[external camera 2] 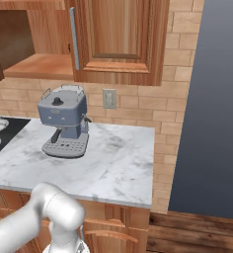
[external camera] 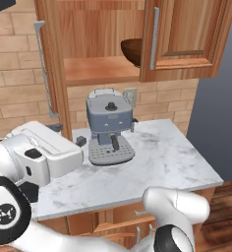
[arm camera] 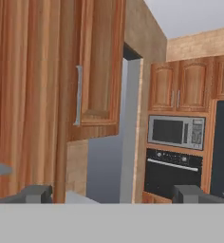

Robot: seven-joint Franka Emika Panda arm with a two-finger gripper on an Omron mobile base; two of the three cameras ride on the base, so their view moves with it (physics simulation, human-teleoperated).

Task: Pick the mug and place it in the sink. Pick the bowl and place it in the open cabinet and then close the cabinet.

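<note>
In the left base view you are looking at the cabinet [external camera: 137,39] hanging above the marble desk [external camera: 172,162], with only the left door swung open. The bowl [external camera: 132,51] is sitting on the wooden shelf inside the cabinet, at the shelf's right end, and the right door [external camera: 187,34] is hiding part of it. A grey espresso machine [external camera: 109,125] is standing on the desk straight below the cabinet, with a wall socket [external camera: 130,96] just behind it on the brick wall. The robot's white arm is crossing the lower left, with its gripper close to the open left door.

In the right base view you are seeing the same cabinet [external camera 2: 54,44] from the other side. Its right door [external camera 2: 118,39] is closed, with its silver bar handle [external camera 2: 74,39] along the left edge, and the shelf is showing to the left of it. The espresso machine [external camera 2: 64,121] is resting on the desk [external camera 2: 113,163] below that door. A stovetop [external camera 2: 0,133] is lying at the desk's left end.

In the hand view the jaws are standing wide apart with nothing between them, the gripper [arm camera: 116,194] pointing past a cabinet door [arm camera: 97,66] with a vertical handle; it is probably the closed right door, though the angle is making that hard to confirm. Beyond the door, a microwave [arm camera: 176,131] is sitting above a black oven [arm camera: 173,173].
</note>
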